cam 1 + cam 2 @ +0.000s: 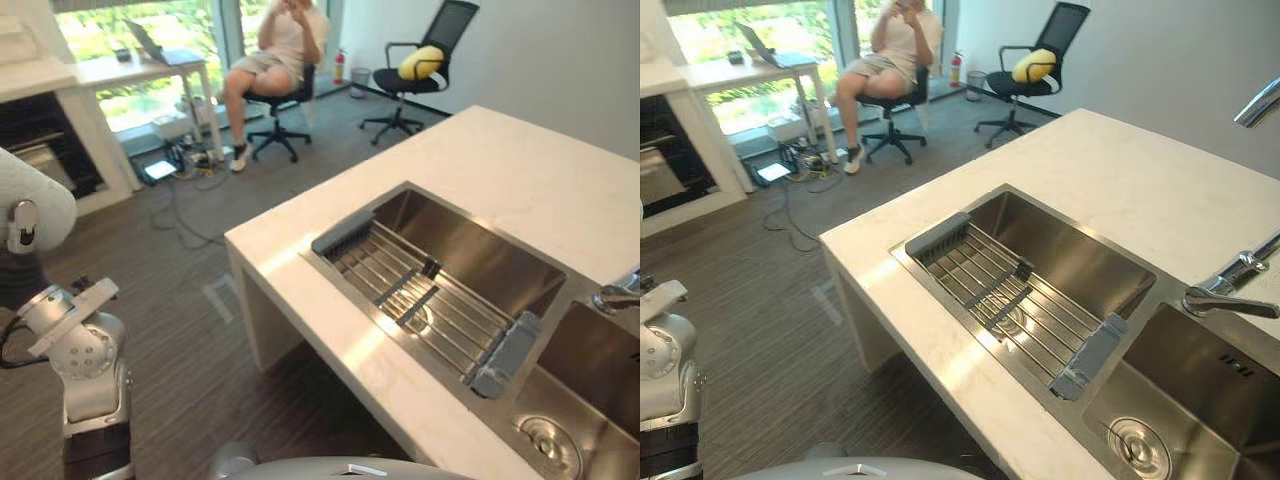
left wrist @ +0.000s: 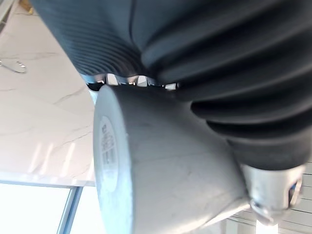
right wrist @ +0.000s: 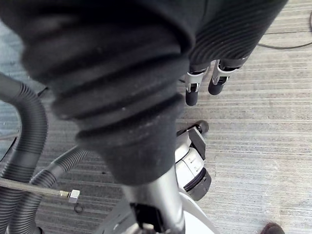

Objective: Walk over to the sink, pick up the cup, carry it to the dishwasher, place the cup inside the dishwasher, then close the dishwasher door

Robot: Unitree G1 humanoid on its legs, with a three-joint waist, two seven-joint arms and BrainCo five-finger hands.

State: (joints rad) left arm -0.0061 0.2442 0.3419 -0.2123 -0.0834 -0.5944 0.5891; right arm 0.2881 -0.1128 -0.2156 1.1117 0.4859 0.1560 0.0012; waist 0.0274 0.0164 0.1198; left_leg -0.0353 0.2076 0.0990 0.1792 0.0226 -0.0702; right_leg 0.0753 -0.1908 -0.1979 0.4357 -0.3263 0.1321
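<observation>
With the walk and pick-up done and all else ahead, our left hand grips the cup, the sink (image 1: 470,250) lies near at four o'clock, and our right hand (image 3: 218,78) hangs straight-fingered, holding nothing.

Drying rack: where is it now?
Eye views, right of centre: the drying rack lies across the left basin of the sink, set in the white counter, with the faucet to its right.
</observation>
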